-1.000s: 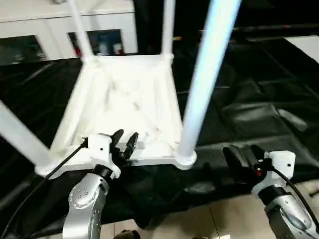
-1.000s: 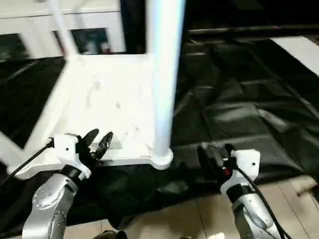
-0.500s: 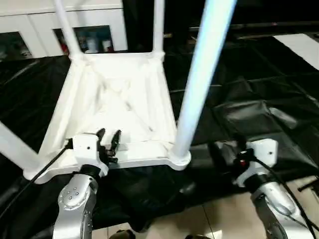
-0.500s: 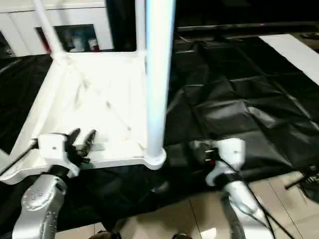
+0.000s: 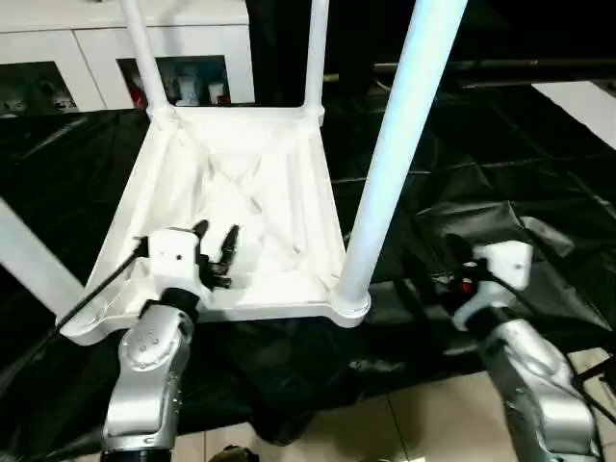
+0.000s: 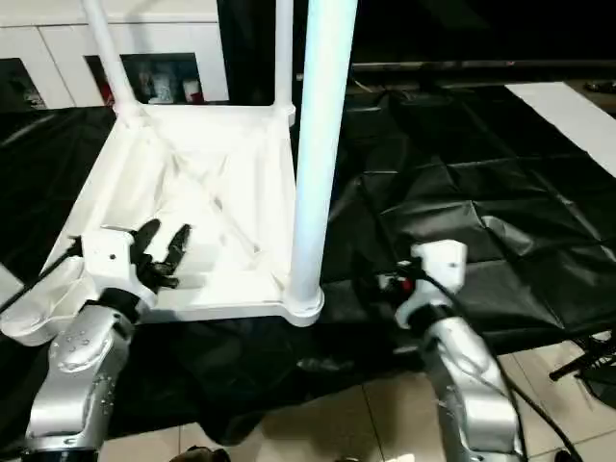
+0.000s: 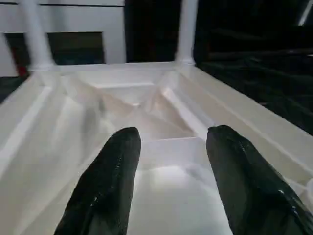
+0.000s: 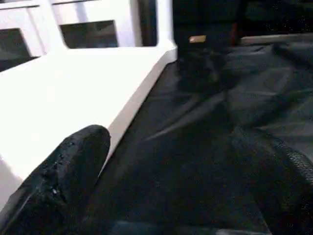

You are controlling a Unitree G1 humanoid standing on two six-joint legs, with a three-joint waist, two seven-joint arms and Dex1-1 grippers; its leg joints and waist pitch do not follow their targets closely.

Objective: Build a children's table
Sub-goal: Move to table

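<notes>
The children's table (image 5: 252, 183) lies upside down on a black sheet, its rimmed underside facing up. Its white legs stand upward: two at the far corners (image 5: 141, 58), one at the near right corner (image 5: 393, 164) and one at the near left (image 5: 29, 258). My left gripper (image 5: 218, 231) hangs open just above the underside, past the near rim, and its black fingers (image 7: 112, 171) hold nothing. My right gripper (image 8: 171, 147) is open over the sheet, right of the near right leg and beside the table's edge (image 8: 73, 83).
A white cabinet with glass doors (image 5: 192, 48) stands behind the table. The crumpled black sheet (image 5: 500, 164) covers the worktable around it, with tiled floor (image 5: 385, 433) at its near edge. A white panel (image 5: 589, 96) lies at the far right.
The camera has shifted. My left gripper has reached farther in over the table's underside, past the near rim. My right gripper has edged forward beside the near right leg.
</notes>
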